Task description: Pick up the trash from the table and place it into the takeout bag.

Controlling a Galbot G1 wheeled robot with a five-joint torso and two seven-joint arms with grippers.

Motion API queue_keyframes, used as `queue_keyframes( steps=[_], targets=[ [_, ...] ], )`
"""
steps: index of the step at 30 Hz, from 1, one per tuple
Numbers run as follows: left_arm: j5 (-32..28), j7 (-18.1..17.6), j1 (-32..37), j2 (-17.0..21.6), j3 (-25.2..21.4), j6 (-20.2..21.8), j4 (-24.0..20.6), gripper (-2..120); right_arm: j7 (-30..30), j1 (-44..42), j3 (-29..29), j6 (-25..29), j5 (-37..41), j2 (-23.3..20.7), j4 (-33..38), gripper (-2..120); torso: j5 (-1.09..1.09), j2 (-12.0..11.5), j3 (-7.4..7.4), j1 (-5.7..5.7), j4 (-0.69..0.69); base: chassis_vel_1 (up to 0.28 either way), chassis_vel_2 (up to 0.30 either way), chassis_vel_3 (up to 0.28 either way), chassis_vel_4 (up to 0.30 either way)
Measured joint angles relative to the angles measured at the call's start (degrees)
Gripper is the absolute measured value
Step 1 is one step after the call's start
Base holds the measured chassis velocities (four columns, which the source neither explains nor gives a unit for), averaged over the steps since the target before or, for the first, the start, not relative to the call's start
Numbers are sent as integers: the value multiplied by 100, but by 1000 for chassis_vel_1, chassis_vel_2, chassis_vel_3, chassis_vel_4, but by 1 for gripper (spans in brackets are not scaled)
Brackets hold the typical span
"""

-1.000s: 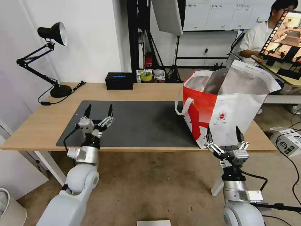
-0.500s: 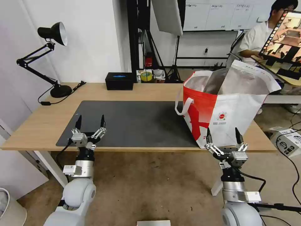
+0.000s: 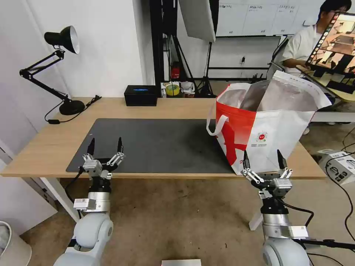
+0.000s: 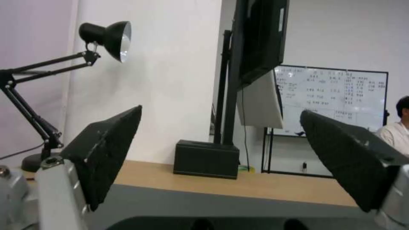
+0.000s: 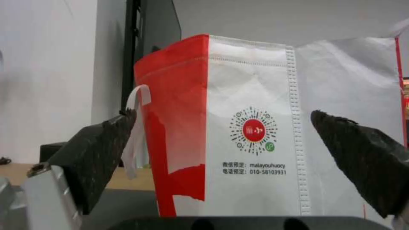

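My left pincer (image 3: 104,145) and right pincer (image 3: 263,157), both spread apart, hang at the worktop's (image 3: 48,147) near edge; the takeout bag (image 3: 266,125) stands just behind the right one.

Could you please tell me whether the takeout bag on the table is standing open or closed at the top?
Open: the takeout bag stands upright, its mouth spread wide, showing silver lining.

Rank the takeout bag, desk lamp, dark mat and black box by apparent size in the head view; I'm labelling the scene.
1. Dark mat
2. Takeout bag
3. Desk lamp, spindly but wide-reaching
4. Black box

The box sits farthest back, so distance shrinks it somewhat.
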Motion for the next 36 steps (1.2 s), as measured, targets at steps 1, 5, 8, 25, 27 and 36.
queue_keyframes(
  steps=[1,5,8,25,27,36],
  targets=[
    [0,0,0,0,0,0,0,100,0,0,0,0,0,0,0,100,0,0,0,0,0,0,0,0,0],
    [-4,0,-3,2,4,5,-2,100,0,0,0,0,-2,0,3,100,0,0,0,0,0,0,0,0,0],
    [-5,-1,-5,3,5,8,-2,100,0,0,1,0,-4,0,4,100,0,0,0,0,0,0,0,0,0],
    [-10,-6,-10,7,11,15,-2,100,1,0,0,-1,-5,0,11,100,0,0,0,0,0,0,0,0,0],
    [-11,-7,-10,7,11,16,-2,100,1,-1,0,-2,-5,0,11,100,0,0,0,0,0,0,0,0,0],
    [-12,-7,-11,7,11,18,-3,100,2,0,1,-3,-5,0,11,100,0,0,0,0,0,0,0,0,0]
  ],
)
